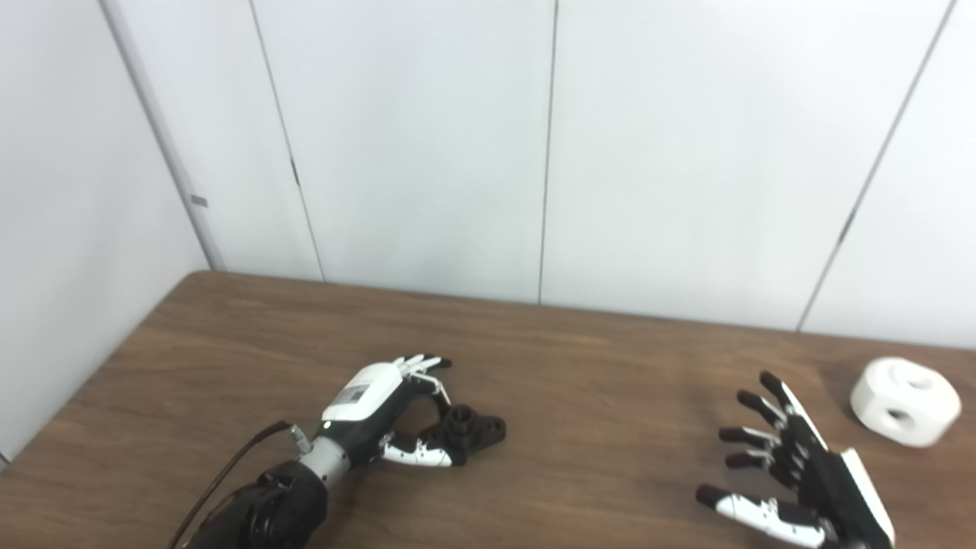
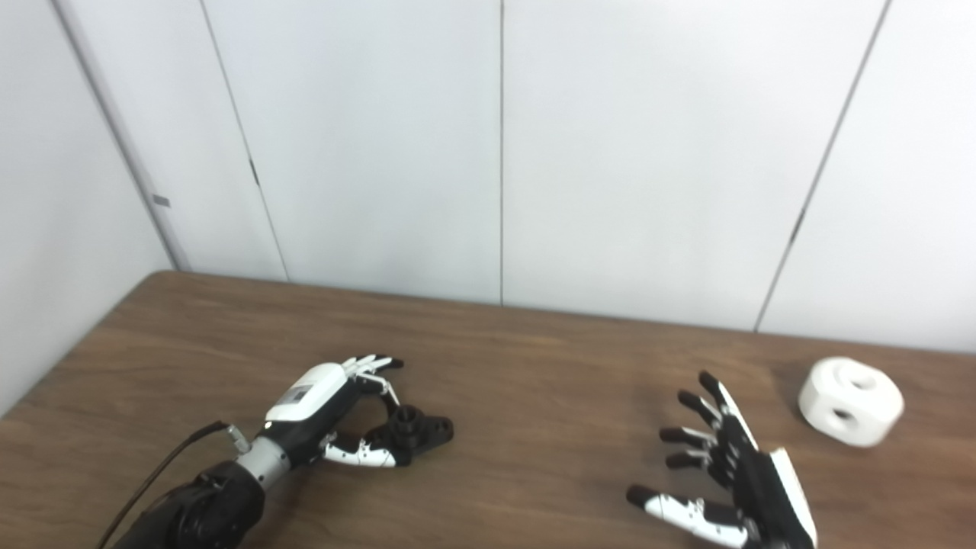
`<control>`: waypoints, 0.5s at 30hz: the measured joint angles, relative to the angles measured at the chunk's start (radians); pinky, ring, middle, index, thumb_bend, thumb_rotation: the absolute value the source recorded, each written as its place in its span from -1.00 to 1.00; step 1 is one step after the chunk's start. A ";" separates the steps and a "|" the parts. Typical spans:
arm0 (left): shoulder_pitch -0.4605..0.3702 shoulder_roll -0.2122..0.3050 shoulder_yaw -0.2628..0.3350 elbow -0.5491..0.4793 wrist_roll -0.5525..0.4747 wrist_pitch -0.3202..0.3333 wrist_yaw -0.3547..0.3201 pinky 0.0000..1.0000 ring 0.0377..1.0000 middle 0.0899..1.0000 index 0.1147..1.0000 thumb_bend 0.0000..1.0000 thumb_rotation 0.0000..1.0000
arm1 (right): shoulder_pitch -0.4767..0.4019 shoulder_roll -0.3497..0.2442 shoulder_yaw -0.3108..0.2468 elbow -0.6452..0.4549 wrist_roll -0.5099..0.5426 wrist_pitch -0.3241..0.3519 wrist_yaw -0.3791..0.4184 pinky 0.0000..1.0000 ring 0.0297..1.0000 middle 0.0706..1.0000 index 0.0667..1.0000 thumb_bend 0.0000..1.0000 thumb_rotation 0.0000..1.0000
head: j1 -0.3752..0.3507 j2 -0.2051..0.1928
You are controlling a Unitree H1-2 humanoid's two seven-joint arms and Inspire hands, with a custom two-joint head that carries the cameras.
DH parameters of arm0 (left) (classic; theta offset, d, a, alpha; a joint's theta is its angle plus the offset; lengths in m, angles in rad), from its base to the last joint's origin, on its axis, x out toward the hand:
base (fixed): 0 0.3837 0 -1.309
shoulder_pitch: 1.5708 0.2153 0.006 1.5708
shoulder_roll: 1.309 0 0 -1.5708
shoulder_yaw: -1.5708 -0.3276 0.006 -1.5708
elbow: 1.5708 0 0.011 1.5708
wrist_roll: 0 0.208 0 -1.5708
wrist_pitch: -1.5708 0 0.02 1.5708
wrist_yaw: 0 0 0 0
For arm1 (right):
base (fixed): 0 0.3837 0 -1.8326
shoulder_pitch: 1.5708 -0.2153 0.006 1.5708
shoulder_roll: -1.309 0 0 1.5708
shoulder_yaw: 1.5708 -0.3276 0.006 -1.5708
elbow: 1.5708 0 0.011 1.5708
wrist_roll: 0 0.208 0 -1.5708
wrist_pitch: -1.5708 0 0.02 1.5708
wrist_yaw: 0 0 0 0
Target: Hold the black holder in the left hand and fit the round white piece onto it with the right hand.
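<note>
Judging the white piece [image 1: 905, 401] at right edge of the worktop [image 1: 595, 366] rigid, light, slick — I'd grip its flats. Right hand [image 1: 793, 473] splayed, empty; left hand [image 1: 381, 415] curls round the holder [image 1: 467, 431], lower centre-left.

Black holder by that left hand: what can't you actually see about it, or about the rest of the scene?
- Black holder: its near side is hidden by the left hand in both views, so the grip is unclear.
- White piece: its underside is hidden and its holes look dark.
- Right hand: its wrist is cut off by the bottom edge.
</note>
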 measured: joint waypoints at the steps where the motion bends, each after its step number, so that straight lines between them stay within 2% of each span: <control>1: 0.001 -0.002 -0.001 -0.003 0.000 -0.001 -0.004 0.94 0.92 0.82 -0.17 0.05 -0.89 | -0.002 -0.001 -0.003 0.000 0.000 -0.003 0.000 0.21 0.40 0.73 0.85 0.37 -0.97 | -0.006 0.003; 4: 0.001 -0.014 -0.009 -0.015 0.000 -0.008 -0.028 0.91 0.90 0.80 -0.17 0.05 -0.89 | -0.011 -0.006 -0.012 0.000 0.000 -0.006 0.000 0.22 0.40 0.71 0.84 0.37 -0.93 | -0.035 0.009; 11: 0.001 -0.063 -0.033 -0.015 0.007 -0.037 -0.037 0.91 0.90 0.79 -0.17 0.05 -0.89 | -0.017 -0.045 -0.028 -0.018 0.000 -0.004 0.002 0.25 0.39 0.71 0.83 0.37 -0.95 | -0.071 0.015; 15: -0.006 -0.074 -0.047 -0.005 0.014 -0.055 -0.037 0.90 0.88 0.78 -0.17 0.05 -0.89 | -0.017 -0.060 -0.036 -0.046 0.001 0.001 0.002 0.22 0.40 0.72 0.82 0.40 -0.88 | -0.124 0.020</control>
